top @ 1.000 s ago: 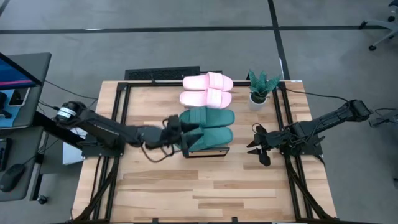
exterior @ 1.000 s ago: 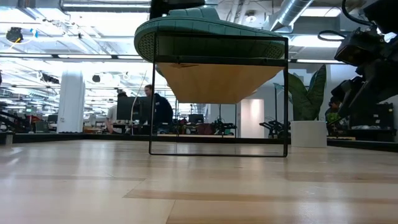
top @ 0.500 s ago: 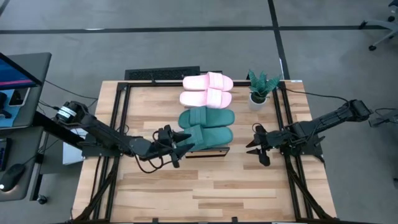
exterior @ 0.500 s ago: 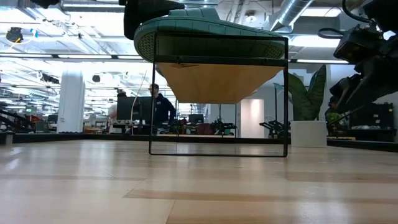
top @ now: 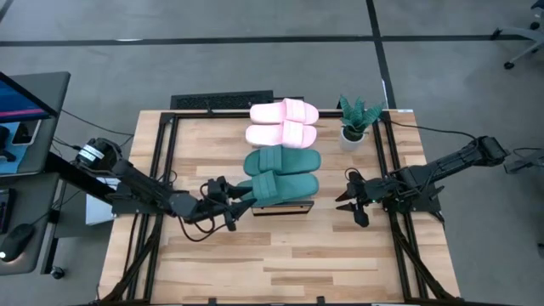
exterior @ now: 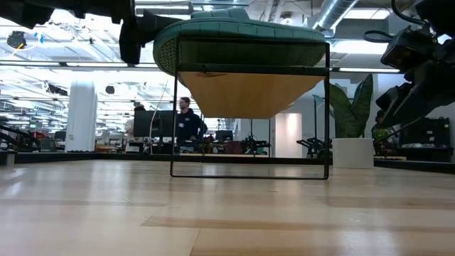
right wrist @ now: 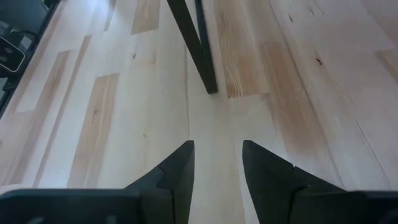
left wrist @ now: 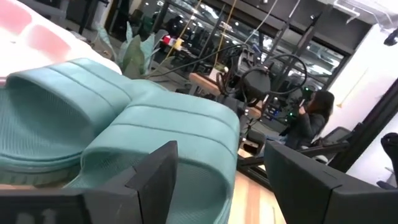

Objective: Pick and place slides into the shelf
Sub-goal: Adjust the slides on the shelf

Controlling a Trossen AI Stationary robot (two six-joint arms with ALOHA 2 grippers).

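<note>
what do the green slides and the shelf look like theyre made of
Green slides: probably soft foam or rubber, matte, with moulded ribs across the strap and a fine textured sole edge. Shelf: a light wood plank with visible grain on thin black legs, likely painted metal.

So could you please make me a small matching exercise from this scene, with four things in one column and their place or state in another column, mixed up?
Things:
1. pink slides
2. green slides
3. potted plant
4. left hand

Places or states:
A. open and empty, just beside the near end of the shelf
B. on the far end of the shelf top
C. on the table, near its far right corner
D. on the shelf top, at the end nearer the camera of the low view

Pairs: 1-B, 2-D, 3-C, 4-A
</note>
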